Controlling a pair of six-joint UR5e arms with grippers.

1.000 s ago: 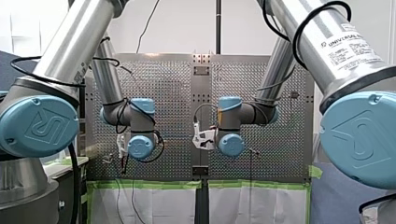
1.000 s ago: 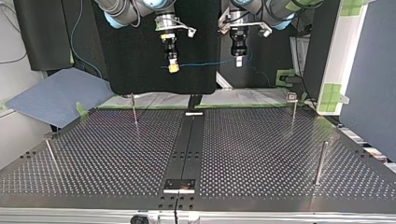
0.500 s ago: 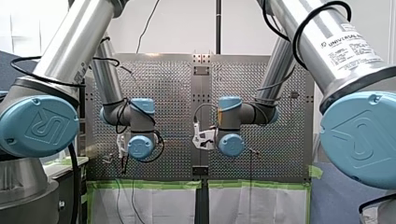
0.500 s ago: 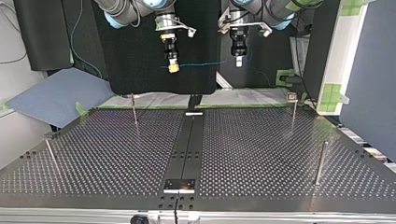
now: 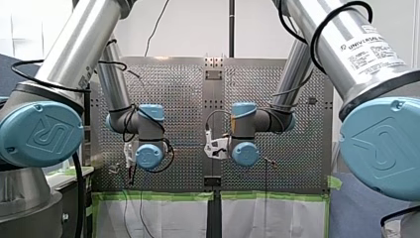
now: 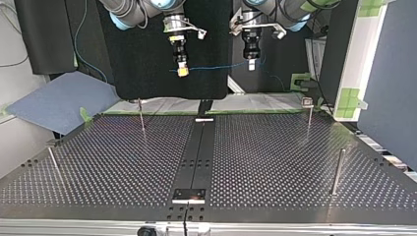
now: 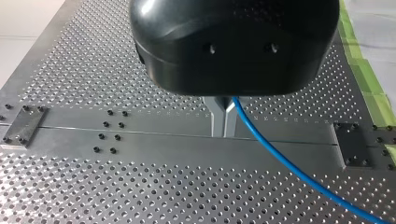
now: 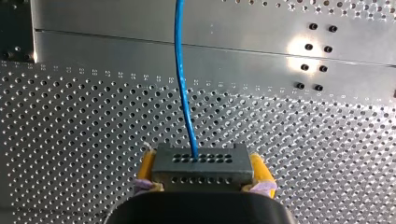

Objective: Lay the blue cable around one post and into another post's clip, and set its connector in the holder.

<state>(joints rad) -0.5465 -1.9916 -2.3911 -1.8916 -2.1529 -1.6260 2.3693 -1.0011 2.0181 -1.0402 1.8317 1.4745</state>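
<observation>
While both arms hang over the perforated table (image 5: pixel 173 99), the front view shows my left arm (image 5: pixel 79 44) coming in at its left and my right arm (image 5: pixel 346 44) at its right, their wrists side by side near the table's middle strip. From here I cannot tell how the fingers stand, and the cable is not to be made out.

Across the table, the top view has my right gripper (image 6: pixel 182 72) at its left and my left gripper (image 6: pixel 251 64) at its right, both pointing down and well above the table. The blue cable (image 6: pixel 216 67) runs almost level between them, in the air. Four thin posts (image 6: pixel 141 115) stand upright on the table below, well apart from the cable, and none of them touches it.

Looking along my left gripper (image 7: pixel 223 130), the left wrist view shows its metal fingers (image 7: pixel 218 116) pressed together with only a seam between them. The blue cable (image 7: pixel 261 142) comes out right beside them and slants off above the table.

Below the camera in the right wrist view, my right gripper (image 8: pixel 201 170) has its yellow pads (image 8: pixel 145 167) clamped on both sides of the dark connector (image 8: pixel 201 161). The blue cable (image 8: pixel 181 79) leaves the connector's face and runs straight ahead, above the table.
</observation>
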